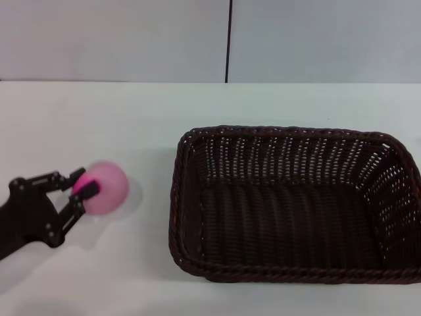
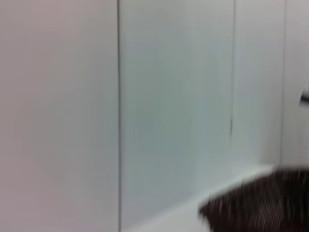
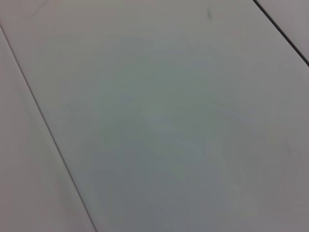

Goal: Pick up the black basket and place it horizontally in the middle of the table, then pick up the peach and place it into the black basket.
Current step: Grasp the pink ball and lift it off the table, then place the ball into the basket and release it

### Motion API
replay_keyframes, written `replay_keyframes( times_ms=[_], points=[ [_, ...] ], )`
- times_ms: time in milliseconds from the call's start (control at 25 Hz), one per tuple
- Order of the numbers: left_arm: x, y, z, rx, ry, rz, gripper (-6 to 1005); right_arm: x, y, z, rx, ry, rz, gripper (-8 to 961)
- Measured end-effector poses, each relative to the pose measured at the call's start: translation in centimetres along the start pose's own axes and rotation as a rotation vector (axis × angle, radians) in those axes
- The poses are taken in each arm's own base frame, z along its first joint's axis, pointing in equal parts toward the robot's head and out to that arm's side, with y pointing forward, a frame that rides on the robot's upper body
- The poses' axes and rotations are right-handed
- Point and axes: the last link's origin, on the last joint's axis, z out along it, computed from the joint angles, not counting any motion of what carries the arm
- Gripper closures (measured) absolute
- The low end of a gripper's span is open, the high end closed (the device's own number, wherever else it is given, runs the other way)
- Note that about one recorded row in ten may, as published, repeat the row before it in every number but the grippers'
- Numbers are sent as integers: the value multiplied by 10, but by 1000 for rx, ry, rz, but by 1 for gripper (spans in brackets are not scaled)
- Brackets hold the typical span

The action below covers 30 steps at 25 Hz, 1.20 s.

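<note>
Peach (image 1: 108, 186) is seen near the left edge of the tabletop (image 1: 131, 118), gripped by the left gripper (image 1: 84, 189), whose jaws are closed on the side of the fruit facing that edge. The fruit is lifted off the surface. Basket (image 1: 293, 197) lies with its long side across, from the middle of the tabletop towards the right edge, well apart from the peach, and nothing is seen inside it. The first part of the task is judged done, and the carrying of the peach is judged to be the step in hand.

A light, round, smooth thing is expected, likely to roll or slip if it is pinched off-centre; a hold across its widest part is advised, with gentle pressure in case the skin is soft. The woven basket is judged stiff and light, its braided rim being the natural place to grasp. A low release over the basket floor is advised, so that bouncing is avoided.

The right gripper is not shown in any view.
</note>
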Motion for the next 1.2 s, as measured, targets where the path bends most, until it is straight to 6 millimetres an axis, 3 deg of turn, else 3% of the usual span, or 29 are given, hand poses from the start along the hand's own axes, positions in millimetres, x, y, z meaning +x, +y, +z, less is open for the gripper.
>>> replay_keyframes(
  times_ms=[40,200,280,480,520,560,600,640,800,840,1040,1200],
  points=[
    [11,-1,3,-18,64,10,737,0,0,0,-1,0,0,343],
    [25,-1,14,-68,143,13,762,0,1,3,-12,-3,-1,343],
    [38,1,36,-144,213,-6,776,0,2,3,-16,-4,0,343],
    [42,3,47,-182,234,-15,821,0,3,5,-26,-5,3,343],
    [47,8,62,-241,257,-28,834,0,3,5,-27,-5,7,343],
    [47,8,62,-241,257,-28,849,0,3,5,-27,-5,7,343],
    [52,16,91,-311,273,-51,865,1,4,5,-29,-5,7,343],
    [52,20,103,-336,260,-59,880,1,4,6,-35,-5,9,343],
    [52,20,103,-336,260,-59,908,1,6,6,-43,-9,11,343],
    [44,29,120,-330,230,-80,915,1,6,5,-41,-12,12,343],
    [33,46,123,-281,236,-50,861,2,6,4,-33,-13,20,343],
    [31,47,122,-284,228,-57,818,2,6,5,-37,-11,22,343]
  ],
)
